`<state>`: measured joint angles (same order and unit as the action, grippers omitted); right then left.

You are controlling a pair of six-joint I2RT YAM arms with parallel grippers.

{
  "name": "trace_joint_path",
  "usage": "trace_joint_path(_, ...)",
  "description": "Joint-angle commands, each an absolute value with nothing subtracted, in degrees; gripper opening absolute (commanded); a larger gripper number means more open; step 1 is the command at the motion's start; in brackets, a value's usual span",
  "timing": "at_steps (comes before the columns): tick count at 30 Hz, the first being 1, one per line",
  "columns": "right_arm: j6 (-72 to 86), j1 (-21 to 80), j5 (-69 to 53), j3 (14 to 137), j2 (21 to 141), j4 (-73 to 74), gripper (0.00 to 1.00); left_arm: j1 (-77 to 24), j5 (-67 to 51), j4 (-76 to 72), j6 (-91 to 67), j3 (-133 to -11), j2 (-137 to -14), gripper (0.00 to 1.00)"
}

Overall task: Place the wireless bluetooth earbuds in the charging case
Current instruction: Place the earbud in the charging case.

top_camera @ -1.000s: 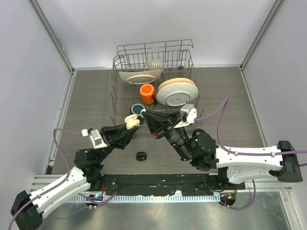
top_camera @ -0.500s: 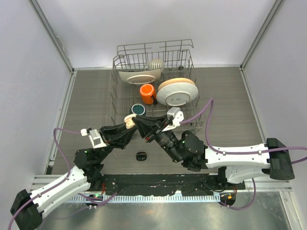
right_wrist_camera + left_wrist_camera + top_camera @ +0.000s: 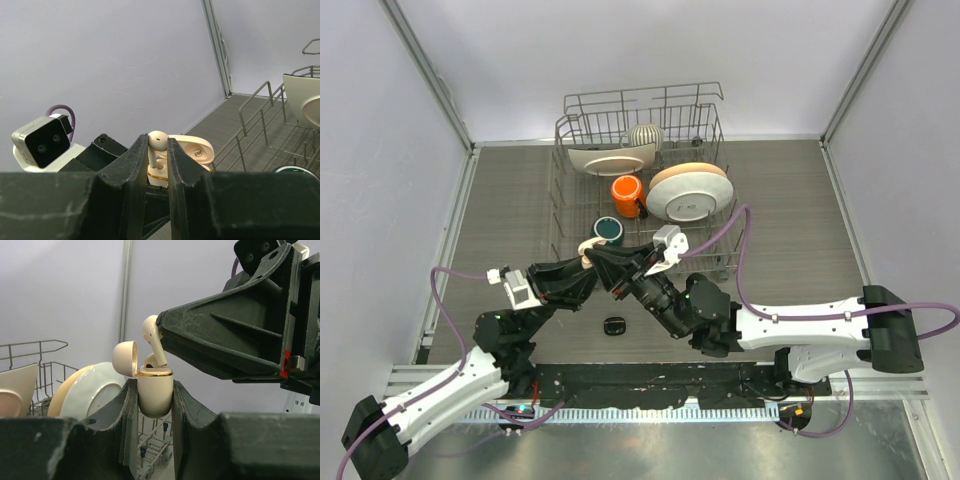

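While the jaws of the left gripper [image 3: 154, 387] clamp the cream charging case [image 3: 155, 399] upright, its lid [image 3: 124, 356] open toward 9 o'clock, the right gripper [image 3: 156, 154] has its jaws pinched on a cream-white earbud [image 3: 151, 332] at the case's mouth. The earbud's long axis is near vertical, with the head at 11 o'clock and the stem pointing to 5 o'clock.

A tiny dark logo [image 3: 198, 153] is showing on the lid of the charging case [image 3: 186, 145] — too small to read.
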<state>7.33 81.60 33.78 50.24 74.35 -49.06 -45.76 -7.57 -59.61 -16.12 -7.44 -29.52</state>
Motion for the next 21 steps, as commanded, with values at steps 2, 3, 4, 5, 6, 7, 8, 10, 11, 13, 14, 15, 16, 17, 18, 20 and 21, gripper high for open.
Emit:
trace_joint_path(2, 7.56, 81.91, 34.89, 53.0, 75.14, -50.01, 0.01, -45.7, -7.73, -63.1, -15.91, -10.11, -28.83, 0.0)
trace_joint_path(3, 7.65, 81.91, 34.72, 53.0, 75.32, -49.92, 0.01, -45.62, -7.82, -63.11, -15.82, -10.11, -28.92, 0.0)
trace_joint_path(4, 7.82, 81.91, 34.8, 53.0, 75.5, -49.92, 0.01, -45.7, -7.74, -63.11, -15.82, -10.19, -28.92, 0.0)
trace_joint_path(5, 7.74, 81.91, 34.89, 53.09, 75.76, -49.83, 0.01, -45.7, -7.91, -63.11, -15.82, -10.28, -28.83, 0.0)
trace_joint_path(6, 7.73, 81.91, 34.98, 53.0, 75.85, -49.83, 0.01, -45.7, -8.08, -63.11, -15.82, -10.37, -28.92, 0.0)
trace_joint_path(7, 7.47, 81.91, 35.42, 53.0, 75.94, -49.92, 0.01, -45.7, -8.17, -63.11, -15.82, -10.37, -28.92, 0.0)
trace_joint_path(8, 7.38, 81.91, 35.68, 53.17, 76.29, -49.83, 0.01, -45.7, -8.26, -63.11, -15.91, -10.46, -28.92, 0.0)
trace_joint_path(10, 7.29, 82.0, 35.77, 53.09, 76.46, -49.92, 0.01, -45.7, -8.35, -63.19, -15.82, -10.46, -28.83, 0.0)
trace_joint_path(11, 7.21, 81.83, 35.86, 53.17, 76.55, -49.83, 0.01, -45.7, -8.35, -63.19, -15.91, -10.55, -28.92, 0.0)
trace_joint_path(13, 7.21, 81.91, 35.86, 53.0, 76.55, -49.75, 0.01, -45.7, -8.26, -63.19, -15.73, -10.55, -28.92, 0.0)
trace_joint_path(14, 7.29, 81.91, 35.95, 52.82, 76.64, -49.75, 0.01, -45.7, -8.09, -63.28, -15.73, -10.55, -28.92, 0.0)
trace_joint_path(15, 7.29, 81.91, 35.95, 52.47, 76.55, -49.66, 0.01, -45.7, -7.74, -63.54, -15.73, -10.55, -28.92, 0.0)
trace_joint_path(16, 7.03, 81.91, 36.21, 52.3, 76.55, -49.57, 0.01, -45.7, -7.56, -63.81, -15.73, -10.55, -28.92, 0.0)
trace_joint_path(17, 7.12, 81.91, 36.21, 52.29, 76.38, -49.48, 0.01, -45.7, -7.3, -63.9, -15.65, -10.55, -29.0, 0.0)
trace_joint_path(18, 7.03, 81.91, 36.3, 52.12, 76.29, -49.13, 0.01, -45.7, -7.21, -64.07, -15.56, -10.55, -28.74, 0.0)
trace_joint_path(20, 6.68, 81.91, 36.38, 51.94, 76.03, -49.04, 0.01, -45.7, -6.68, -64.42, -15.47, -10.55, -28.65, 0.0)
trace_joint_path(21, 6.59, 81.91, 36.47, 51.86, 75.94, -48.78, 0.01, -45.7, -6.42, -64.42, -15.29, -10.55, -28.48, 0.0)
